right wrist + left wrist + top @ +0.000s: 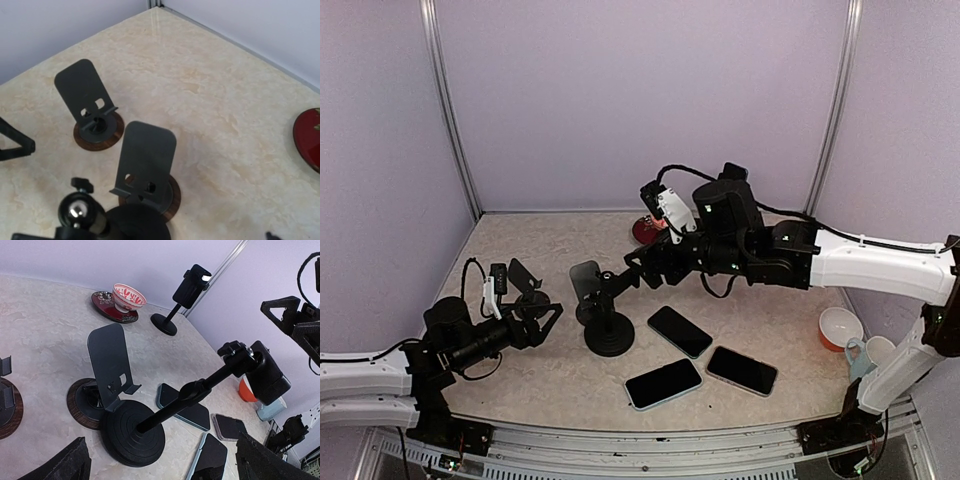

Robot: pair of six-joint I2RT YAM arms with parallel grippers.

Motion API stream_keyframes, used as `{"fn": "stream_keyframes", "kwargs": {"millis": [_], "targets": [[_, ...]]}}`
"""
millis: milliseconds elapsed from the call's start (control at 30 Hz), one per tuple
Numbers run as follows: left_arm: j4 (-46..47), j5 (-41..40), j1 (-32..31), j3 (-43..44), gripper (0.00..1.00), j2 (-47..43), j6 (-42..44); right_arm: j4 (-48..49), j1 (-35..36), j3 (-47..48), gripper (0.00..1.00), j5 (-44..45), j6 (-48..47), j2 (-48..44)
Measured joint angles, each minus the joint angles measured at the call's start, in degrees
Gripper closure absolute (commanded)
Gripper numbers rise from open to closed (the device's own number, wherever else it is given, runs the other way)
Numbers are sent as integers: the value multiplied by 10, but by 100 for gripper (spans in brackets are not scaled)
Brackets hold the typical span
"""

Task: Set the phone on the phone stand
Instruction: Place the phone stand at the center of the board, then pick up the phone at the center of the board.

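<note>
Three dark flat phones lie on the pale stone counter, at four o'clock from the black round-foot phone stand. The left gripper and right gripper both have jaws wide open, holding nothing.

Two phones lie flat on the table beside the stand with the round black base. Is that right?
Not quite. There are three phones, not two. They do lie flat on the table beside the stand with the round black base. The top view shows all three.
</note>
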Motion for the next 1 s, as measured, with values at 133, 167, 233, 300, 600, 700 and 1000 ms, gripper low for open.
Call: {"fn": "stream_keyframes", "kwargs": {"millis": [133, 167, 233, 300, 600, 700, 1000], "targets": [[0, -6, 0, 1, 1, 3, 3, 0, -1, 0, 12, 0, -5, 6], [1, -7, 0, 2, 1, 7, 3, 0, -2, 0, 12, -1, -5, 7], [5, -7, 0, 2, 1, 18, 2, 0, -4, 0, 12, -6, -5, 9], [11, -6, 0, 2, 1, 29, 2, 1, -6, 0, 12, -10, -5, 12], [21, -8, 0, 2, 1, 53, 4, 10, -10, -5, 12, -21, -7, 21], [26, -10, 0, 2, 1, 56, 5, 14, -11, -7, 12, -23, -7, 23], [41, -9, 0, 2, 1, 71, 6, 26, -18, -13, 11, -37, -7, 31]]}}
